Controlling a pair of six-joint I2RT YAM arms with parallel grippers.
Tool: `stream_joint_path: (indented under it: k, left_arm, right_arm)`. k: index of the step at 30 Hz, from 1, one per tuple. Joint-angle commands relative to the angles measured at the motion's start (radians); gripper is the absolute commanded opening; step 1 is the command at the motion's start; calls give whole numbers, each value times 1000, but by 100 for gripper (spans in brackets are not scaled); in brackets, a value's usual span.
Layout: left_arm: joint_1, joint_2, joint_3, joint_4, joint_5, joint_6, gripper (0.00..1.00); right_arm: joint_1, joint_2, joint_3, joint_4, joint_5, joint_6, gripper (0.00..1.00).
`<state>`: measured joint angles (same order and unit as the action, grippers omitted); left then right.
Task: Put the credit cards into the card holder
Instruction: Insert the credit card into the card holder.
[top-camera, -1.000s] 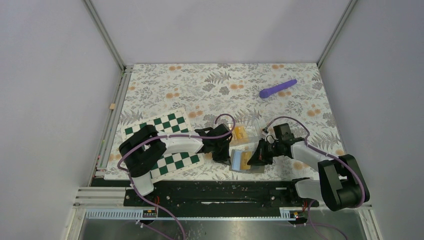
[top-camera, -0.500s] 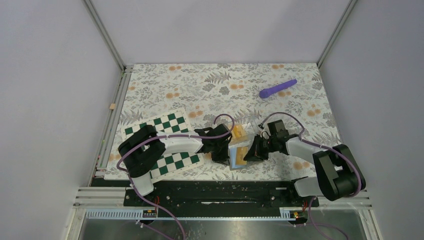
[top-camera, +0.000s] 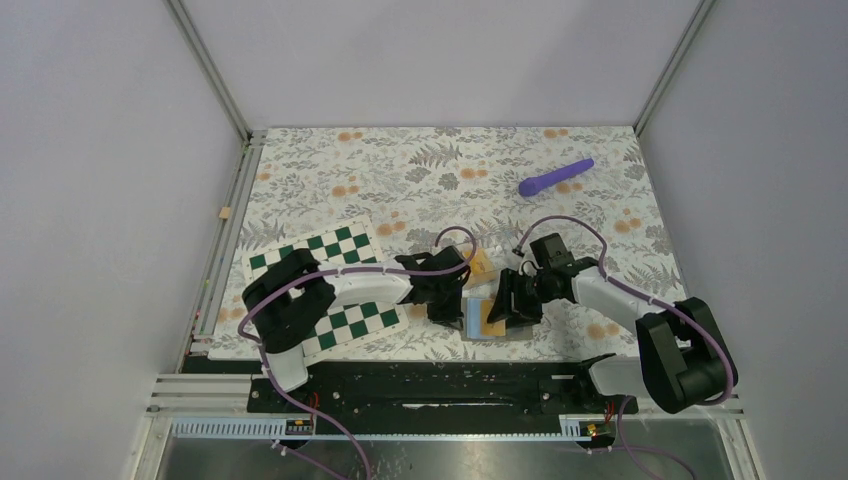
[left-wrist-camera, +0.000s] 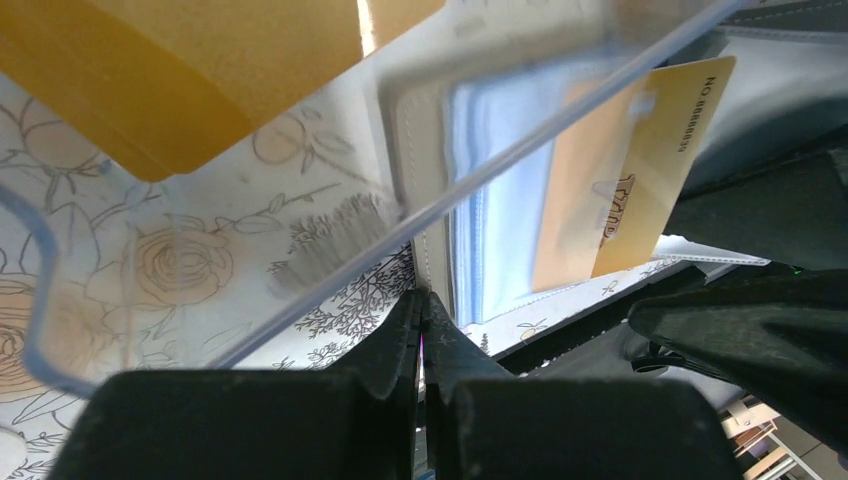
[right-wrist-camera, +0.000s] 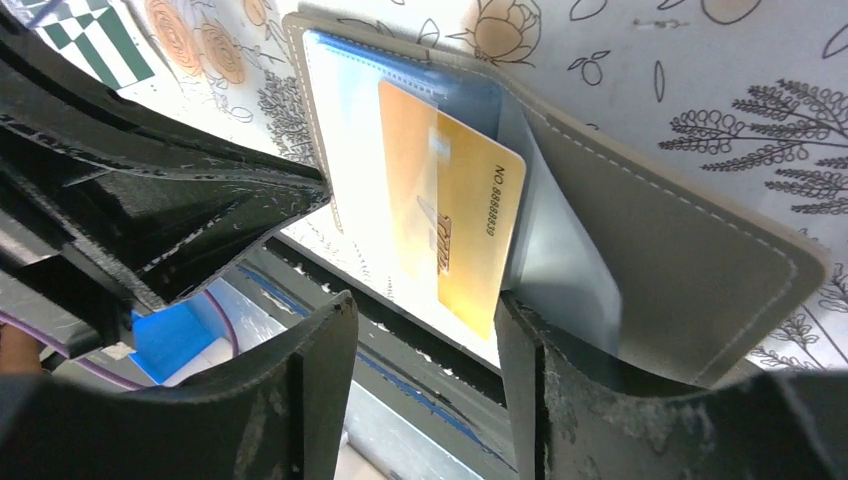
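A grey card holder with a blue inner sleeve lies open near the table's front edge. One orange-yellow credit card sits partly tucked into that sleeve, its right side sticking out. My right gripper is open just below the card, its jaws apart and one against the card's edge. My left gripper is shut on the card holder's left edge. A second credit card lies behind, seen through clear plastic.
A clear plastic tray overlaps the holder and the second card. A green-and-white chessboard lies under the left arm. A purple rod rests at the back right. The black rail runs just below the holder.
My right gripper has gone from shut to open, letting go of the card, which now stays in the sleeve. The right arm moved left toward the holder. The left gripper kept its pinch.
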<state>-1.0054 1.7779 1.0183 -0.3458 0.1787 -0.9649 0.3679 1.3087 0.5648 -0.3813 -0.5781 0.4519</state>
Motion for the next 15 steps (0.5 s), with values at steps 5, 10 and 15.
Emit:
stream_joint_path:
  k: [5, 10, 15]
  left_arm:
    - [-4, 51, 102, -36, -30, 36, 0]
    - [-5, 57, 118, -46, -27, 41, 0]
    - [-4, 48, 113, -45, -28, 41, 0]
  right_arm:
    - [9, 47, 7, 29, -14, -56, 60]
    - [22, 41, -8, 96, -80, -11, 60]
    - [68, 24, -8, 174, -96, 41, 61]
